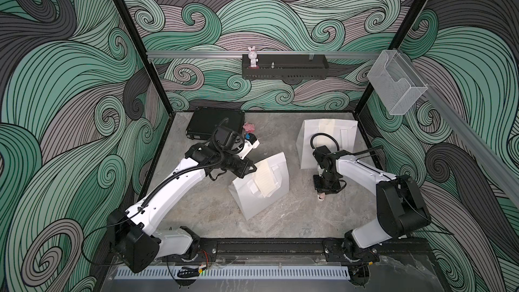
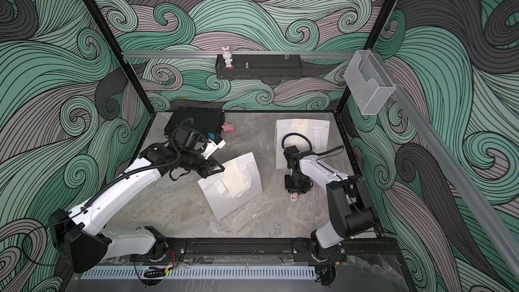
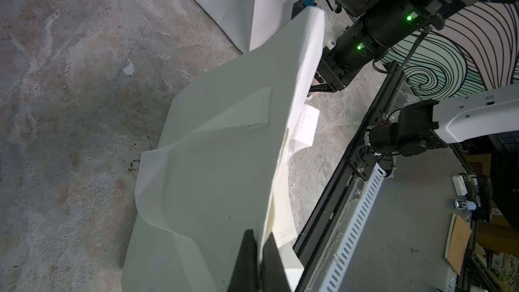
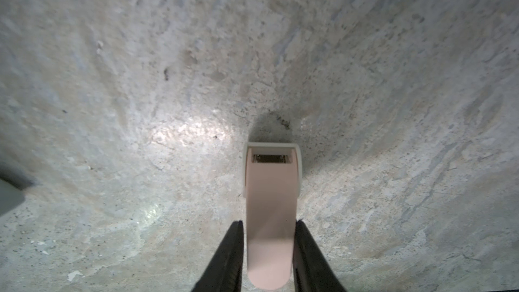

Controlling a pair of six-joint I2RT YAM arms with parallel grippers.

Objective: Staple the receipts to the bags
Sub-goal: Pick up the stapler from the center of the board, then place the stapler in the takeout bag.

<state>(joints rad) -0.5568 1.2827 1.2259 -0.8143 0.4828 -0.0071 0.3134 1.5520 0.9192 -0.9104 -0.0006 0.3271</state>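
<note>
A white bag [image 1: 252, 200] stands mid-table with a cream receipt [image 1: 265, 178] on its face. My left gripper [image 1: 250, 170] is shut on the bag's upper edge and the receipt together; the left wrist view shows the bag [image 3: 219, 164] standing and buckled, with the receipt [image 3: 282, 206] beside the closed left gripper [image 3: 259, 238]. Another bag [image 1: 345, 139] stands upright at the back right, carrying a receipt [image 1: 327, 133]. My right gripper [image 4: 269, 227] is closing on a pink-and-white stapler [image 4: 271, 192], nose down above bare table, right of the middle bag [image 2: 233, 200].
A black hard case [image 1: 214, 122] sits at the back left with a small pink object [image 1: 249, 127] beside it. A black shelf [image 1: 283, 73] with a bunny figure and a clear holder [image 1: 396, 85] hang on the walls. A black rail [image 1: 266, 244] runs along the front.
</note>
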